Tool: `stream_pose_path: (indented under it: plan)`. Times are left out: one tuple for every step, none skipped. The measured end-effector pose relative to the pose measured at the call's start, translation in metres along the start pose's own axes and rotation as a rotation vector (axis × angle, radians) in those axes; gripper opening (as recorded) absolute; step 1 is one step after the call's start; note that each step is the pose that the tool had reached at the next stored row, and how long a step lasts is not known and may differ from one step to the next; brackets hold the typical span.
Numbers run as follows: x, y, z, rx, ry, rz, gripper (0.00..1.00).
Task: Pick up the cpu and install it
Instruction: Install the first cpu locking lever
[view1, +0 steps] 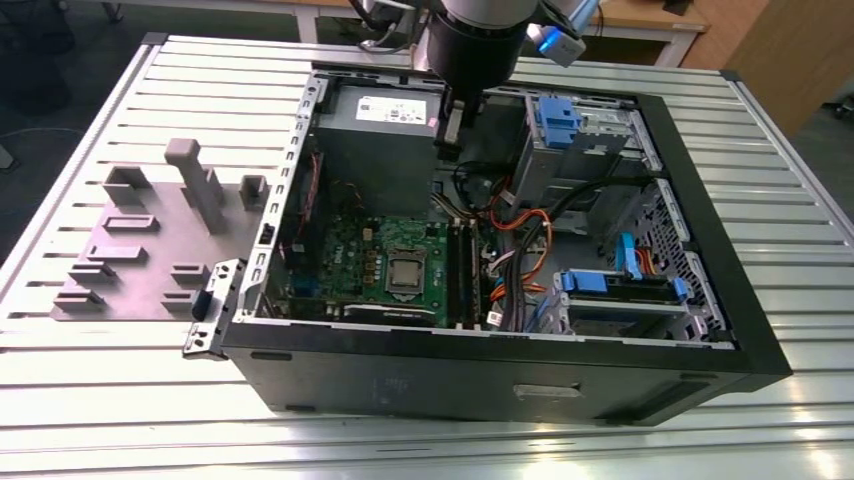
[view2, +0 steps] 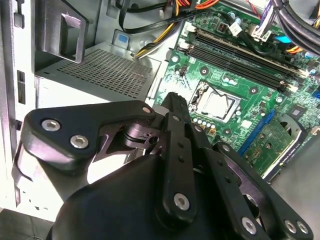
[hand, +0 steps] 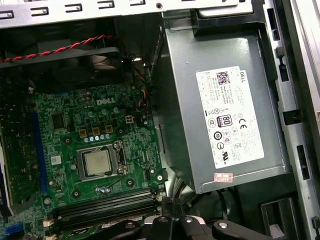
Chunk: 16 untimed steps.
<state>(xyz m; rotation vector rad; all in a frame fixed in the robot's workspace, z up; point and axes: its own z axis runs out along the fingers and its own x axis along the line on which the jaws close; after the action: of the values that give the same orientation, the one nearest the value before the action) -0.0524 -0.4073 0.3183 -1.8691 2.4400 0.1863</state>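
Inside the open computer case, beside the power supply: gripper, fingers pressed together, nothing seen between them; cpu seated flat in the socket on the green motherboard, well apart from the fingertips, lower and beyond them across the board; memory slots lie between fingers and chip in the first wrist view. Handling note, as judgement: check the chip lies flush and square in its frame; keep fingertips clear of cables; approach from straight above.
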Motion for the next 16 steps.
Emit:
stream_pose_path:
  plan:
    - [0.0015,-0.0004,-0.0001,0.0003,0.0008,0.000,0.11]
    - [0.0019,-0.0004,-0.0001,0.0006,0.0015,0.000,0.11]
    - [0.0019,-0.0005,-0.0001,0.0006,0.0016,0.000,0.11]
    - [0.0019,-0.0005,-0.0001,0.0006,0.0018,0.000,0.11]
    - [0.0019,-0.0005,-0.0002,0.0006,0.0019,0.000,0.11]
    - [0.0021,-0.0005,-0.0002,0.0006,0.0019,0.000,0.11]
    - [0.0030,-0.0008,-0.0005,0.0007,0.0025,0.000,0.11]
    - [0.0046,-0.0013,-0.0006,0.0008,0.0026,0.000,0.11]
    - [0.0058,-0.0015,-0.0007,0.0009,0.0029,0.000,0.11]
    - [0.0060,-0.0016,-0.0007,0.0009,0.0029,0.000,0.11]
    - [0.0060,-0.0015,-0.0007,0.0009,0.0029,0.000,0.11]
    - [0.0060,-0.0016,-0.0007,0.0009,0.0029,0.000,0.11]
    - [0.0060,-0.0016,-0.0007,0.0009,0.0030,0.000,0.11]
    - [0.0060,-0.0016,-0.0007,0.0009,0.0030,0.000,0.11]
    - [0.0060,-0.0016,-0.0008,0.0009,0.0031,0.000,0.11]
    - [0.0061,-0.0016,-0.0009,0.0009,0.0031,0.000,0.11]
